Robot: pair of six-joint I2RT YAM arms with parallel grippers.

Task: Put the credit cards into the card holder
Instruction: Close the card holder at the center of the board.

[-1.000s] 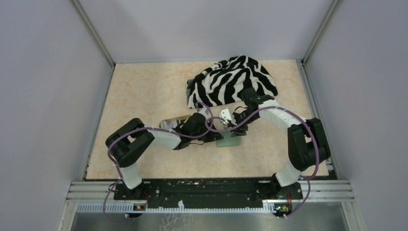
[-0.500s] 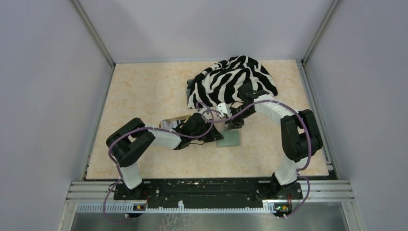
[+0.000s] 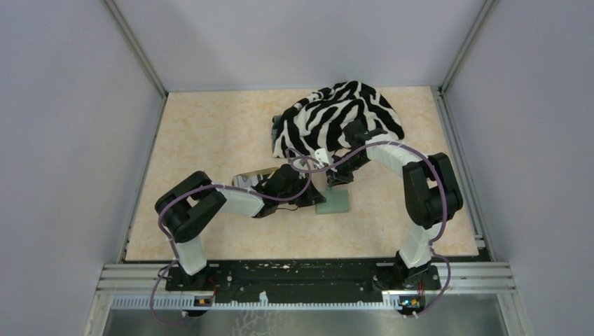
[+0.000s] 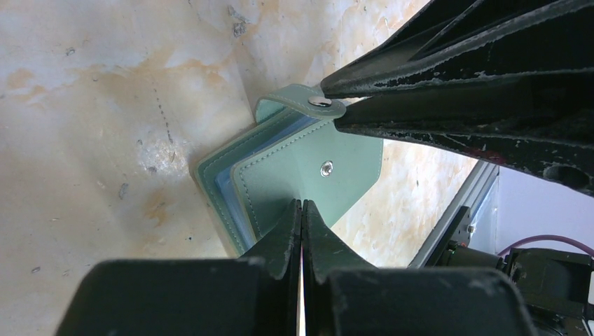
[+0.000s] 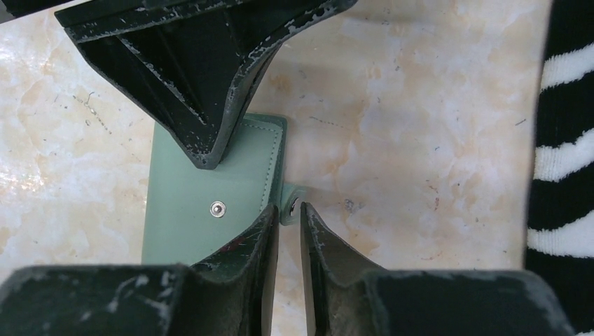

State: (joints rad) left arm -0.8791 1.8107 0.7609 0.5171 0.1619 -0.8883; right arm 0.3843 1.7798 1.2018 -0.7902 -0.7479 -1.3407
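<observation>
Card holder (image 3: 333, 204) lies flat on the counter (image 3: 210, 133), slightly right of centre and closer to the near edge than the far one. It is folded over, green cover up, with pale blue inner layers showing at its edge in the left wrist view. Left hand (image 4: 301, 208) is fully closed, its fingertips pressed together and resting on the cover at one edge, just beside the snap stud (image 4: 326, 168). It is gripping nothing. Right hand (image 5: 286, 210) comes in from the opposite side with its fingers nearly together. They are pinching the holder's strap tab (image 4: 298, 100), which sticks out past the cover. The two hands face each other tip to tip across the holder. Zebra cloth (image 3: 340, 115) is bunched near the far edge, right of centre, just beyond the right arm. A sliver of the tan tray (image 3: 251, 175) shows behind the left arm; can't tell what's in it.
</observation>
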